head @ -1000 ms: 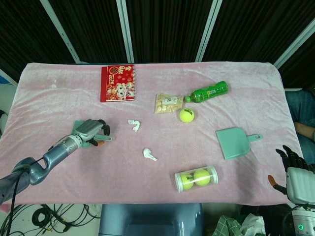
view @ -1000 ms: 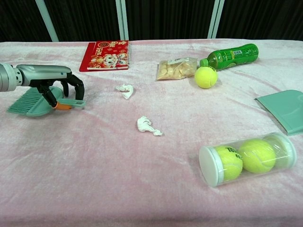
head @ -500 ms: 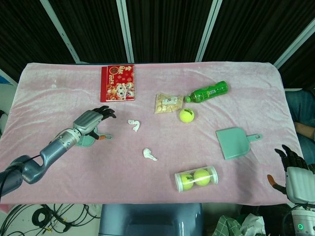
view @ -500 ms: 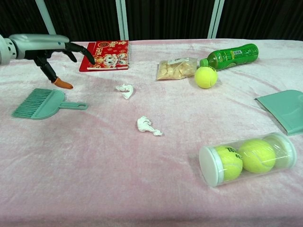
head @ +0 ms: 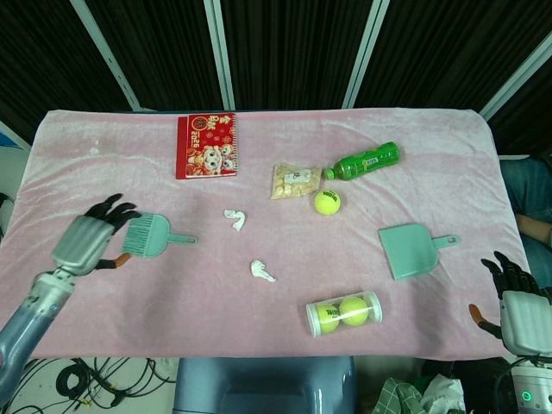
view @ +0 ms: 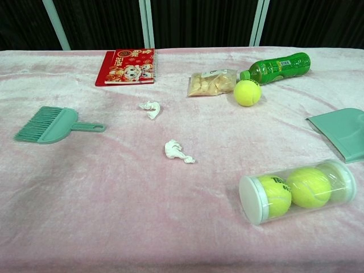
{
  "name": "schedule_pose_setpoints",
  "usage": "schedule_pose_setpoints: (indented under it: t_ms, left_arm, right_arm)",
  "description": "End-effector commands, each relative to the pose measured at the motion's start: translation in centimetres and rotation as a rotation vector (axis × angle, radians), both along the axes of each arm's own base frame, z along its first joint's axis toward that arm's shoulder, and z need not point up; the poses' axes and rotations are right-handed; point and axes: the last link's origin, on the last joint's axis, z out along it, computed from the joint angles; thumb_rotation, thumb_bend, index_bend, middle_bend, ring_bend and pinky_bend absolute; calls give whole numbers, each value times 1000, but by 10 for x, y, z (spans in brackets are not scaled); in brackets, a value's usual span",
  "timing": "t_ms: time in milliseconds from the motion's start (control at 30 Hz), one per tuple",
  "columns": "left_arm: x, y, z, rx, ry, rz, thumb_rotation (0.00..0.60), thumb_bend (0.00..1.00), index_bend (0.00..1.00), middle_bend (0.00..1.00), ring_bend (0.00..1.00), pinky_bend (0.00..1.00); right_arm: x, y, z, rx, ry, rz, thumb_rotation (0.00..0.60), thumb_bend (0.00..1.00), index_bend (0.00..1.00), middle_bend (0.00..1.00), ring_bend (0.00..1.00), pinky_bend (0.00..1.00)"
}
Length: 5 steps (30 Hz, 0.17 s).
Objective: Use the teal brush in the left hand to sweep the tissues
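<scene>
The teal brush (head: 152, 235) (view: 50, 124) lies flat on the pink cloth at the left, handle pointing right, with nothing touching it. My left hand (head: 90, 241) hovers just left of it in the head view, fingers spread and empty. Two crumpled white tissues lie mid-table: one (head: 235, 218) (view: 150, 108) farther back, the other (head: 261, 271) (view: 177, 151) nearer the front. My right hand (head: 517, 304) hangs off the table's front right corner, fingers apart, holding nothing. The chest view shows neither hand.
A teal dustpan (head: 414, 250) (view: 342, 132) lies at the right. A clear tube of tennis balls (head: 344, 312) (view: 296, 190) sits near the front. Farther back are a loose tennis ball (head: 327, 202), a green bottle (head: 366, 160), a snack bag (head: 293, 180) and a red notebook (head: 205, 145).
My left hand let go of the brush, lifted off it and drew back to the left and toward the front edge. The brush stayed on the cloth. The right hand has not moved.
</scene>
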Motion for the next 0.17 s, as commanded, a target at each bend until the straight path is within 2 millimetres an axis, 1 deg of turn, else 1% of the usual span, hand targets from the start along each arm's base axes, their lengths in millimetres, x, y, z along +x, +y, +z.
schedule_pose_setpoints:
  t_ms: [33,67,100,167]
  left_arm:
    - [-35,-66,18,78,-17,157,600,209,244,168,19,106]
    - [-40,-75,18,82,-52,185,600,209,244,161,9,64]
    - [-44,-82,18,85,-83,202,600,209,244,157,2,44]
    - [-48,-93,19,97,-132,210,600,209,246,150,0,33]
  right_arm:
    - [1,-1,1,-2,9,14,600,170,204,87,136,183]
    - [2,-1,1,-5,9,22,600,171,202,87,135,183]
    - [2,-2,2,-8,10,28,600,170,200,87,134,183]
    - [2,-2,3,-10,16,37,600,171,197,87,133,183]
